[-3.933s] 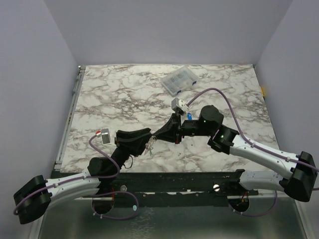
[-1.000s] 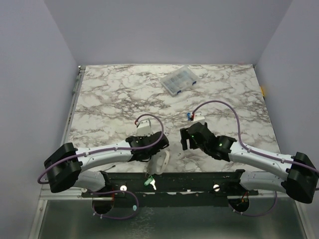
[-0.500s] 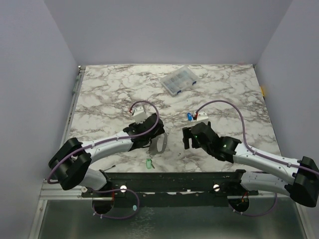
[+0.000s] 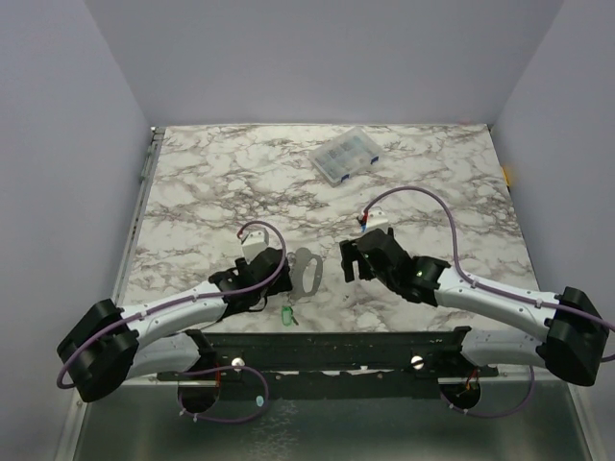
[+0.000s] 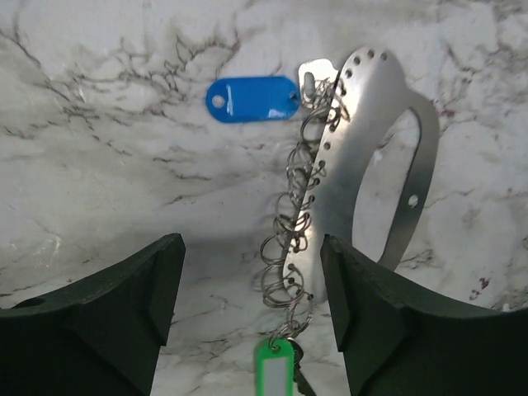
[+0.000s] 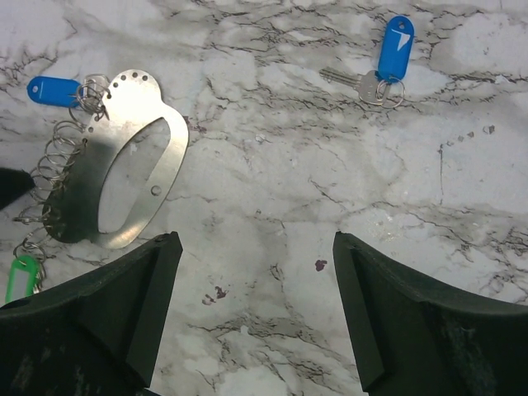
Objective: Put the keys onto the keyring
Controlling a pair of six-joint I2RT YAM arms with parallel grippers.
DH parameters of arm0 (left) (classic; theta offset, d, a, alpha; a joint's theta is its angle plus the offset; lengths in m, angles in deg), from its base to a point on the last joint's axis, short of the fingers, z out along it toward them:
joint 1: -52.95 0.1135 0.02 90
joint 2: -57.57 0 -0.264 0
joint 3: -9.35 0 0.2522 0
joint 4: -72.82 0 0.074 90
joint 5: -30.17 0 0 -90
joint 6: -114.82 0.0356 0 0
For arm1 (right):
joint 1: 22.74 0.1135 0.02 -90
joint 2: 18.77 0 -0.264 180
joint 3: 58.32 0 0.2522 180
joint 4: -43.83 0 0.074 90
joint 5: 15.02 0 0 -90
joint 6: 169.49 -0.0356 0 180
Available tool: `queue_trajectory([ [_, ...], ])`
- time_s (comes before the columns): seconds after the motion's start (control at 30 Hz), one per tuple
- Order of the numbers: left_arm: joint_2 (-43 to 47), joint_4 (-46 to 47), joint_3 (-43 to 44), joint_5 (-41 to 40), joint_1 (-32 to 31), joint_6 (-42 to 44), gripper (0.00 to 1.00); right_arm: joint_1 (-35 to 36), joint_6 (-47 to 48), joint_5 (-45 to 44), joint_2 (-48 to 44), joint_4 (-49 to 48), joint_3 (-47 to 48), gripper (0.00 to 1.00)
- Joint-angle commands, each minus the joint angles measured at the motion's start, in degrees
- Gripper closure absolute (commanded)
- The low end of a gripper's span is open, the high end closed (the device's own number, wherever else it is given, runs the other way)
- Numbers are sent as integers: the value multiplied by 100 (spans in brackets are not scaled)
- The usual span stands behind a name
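Blue loose key (image 6: 388, 58) lies on the marble table (image 4: 211, 182) well apart from the keyring (image 6: 124, 177). In the wrist view it sits ahead and to the right of the right gripper (image 6: 256, 264), tag slanted near upright, blade pointing left toward the ring. The right arm is clearly nearer, so it is probably the next pick. Its jaws are spread wide and empty. The left gripper (image 5: 247, 272) is also spread, holding nothing, over the keyring's near end. The keyring lies flat between the 2 grippers, long axis running away from the near edge. 1 blue key (image 5: 252, 98) seems hooked at its far end and 1 green key (image 5: 272, 375) at its near end. No brand or writing is readable; tag inserts look blank.
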Motion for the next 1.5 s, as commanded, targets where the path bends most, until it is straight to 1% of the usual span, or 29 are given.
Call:
queue_trajectory([
  [0.0, -9, 748, -506, 804, -58, 38, 30, 32, -53, 159, 103, -212, 185, 15],
  [0.1, -106, 1091, -671, 988, -151, -188, 31, 32, -111, 123, 19, -132, 112, 15],
  [0.2, -325, 1622, -734, 1125, -419, -253, 31, 32, -167, 65, -108, -80, -4, 15],
  [0.27, -553, 1966, -677, 1267, -519, -343, 31, 32, -207, 25, -174, -54, -62, 15],
  [0.4, -1022, 2209, -403, 1589, -668, -678, 32, 32, -249, -23, -288, 73, -62, 15],
  [0.5, -1068, 2170, -217, 1513, -875, -686, 31, 32, -250, -74, -397, 146, -79, 15],
  [0.57, -911, 1943, -162, 1308, -947, -607, 30, 32, -242, -103, -462, 163, -112, 15],
  [0.67, -557, 1460, -160, 807, -1002, -284, 27, 32, -212, -77, -541, 107, -186, 15],
  [0.73, -324, 1364, -266, 623, -1003, 4, 28, 32, -171, -17, -559, 2, -255, 15],
  [0.93, 178, 1550, -609, 433, -1020, 1104, 39, 33, 19, 109, -521, -160, -289, 15],
  [1.03, 344, 1680, -636, 577, -1049, 1571, 47, 32, 78, 116, -512, -162, -279, 15],
  [1.17, 285, 1759, -570, 742, -1218, 2234, 54, 32, 130, 95, -533, -145, -291, 15],
  [1.23, 125, 1781, -521, 631, -1362, 2321, 56, 32, 164, 70, -563, -141, -287, 15],
  [1.3, -110, 1786, -441, 671, -1423, 2385, 62, 32, 208, 44, -586, -100, -287, 15],
  [1.37, -342, 1786, -366, 634, -1484, 2423, 64, 32, 238, 26, -626, -71, -291, 15],
  [1.47, -556, 1687, -234, 163, -1597, 2440, 72, 32, 259, 22, -660, -62, -314, 15],
])
